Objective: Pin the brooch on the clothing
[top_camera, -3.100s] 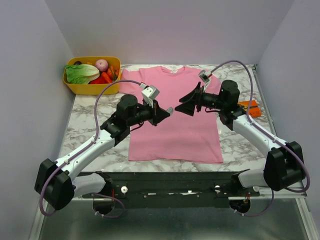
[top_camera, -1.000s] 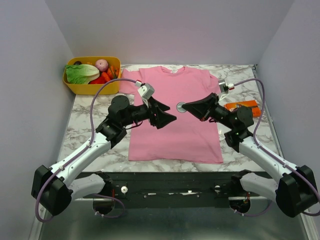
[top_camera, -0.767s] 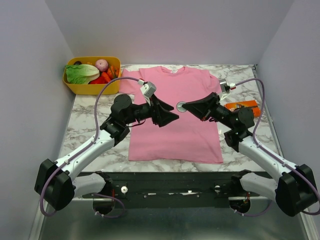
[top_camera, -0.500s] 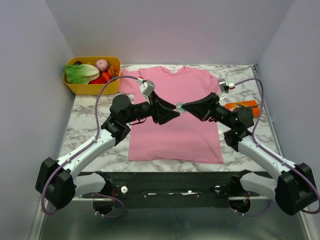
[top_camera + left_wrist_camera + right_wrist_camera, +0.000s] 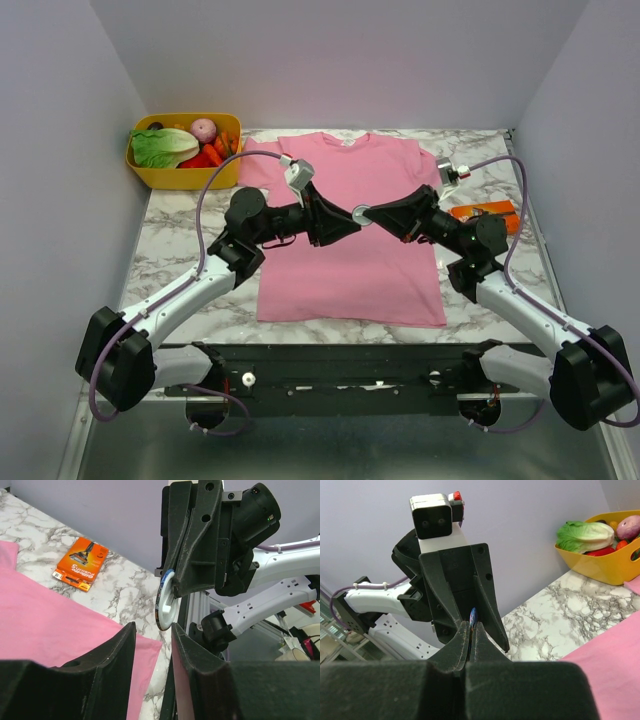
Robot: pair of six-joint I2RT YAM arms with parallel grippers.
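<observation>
From above, a pink cotton T-shirt [image 5: 350, 270] lies flat on the marble table [image 5: 170, 250]. Over its middle the right gripper [image 5: 372, 212] pinches a small round white brooch with a blue rim [image 5: 360, 212], tip to tip with the left gripper [image 5: 349, 222].

The left wrist view shows the left gripper's fingers [image 5: 115, 650] apart, gripping nothing, with the brooch [image 5: 165, 602] just above the gap.

In the right wrist view the brooch [image 5: 473, 615] is edge-on, squeezed between the right fingers, a left finger on each side.

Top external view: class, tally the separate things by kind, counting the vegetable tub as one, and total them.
Grippers: 2, left gripper and right gripper
T-shirt: 1
Brooch: 1
Yellow tub: 1
Orange packet: 1
Total: 6
</observation>
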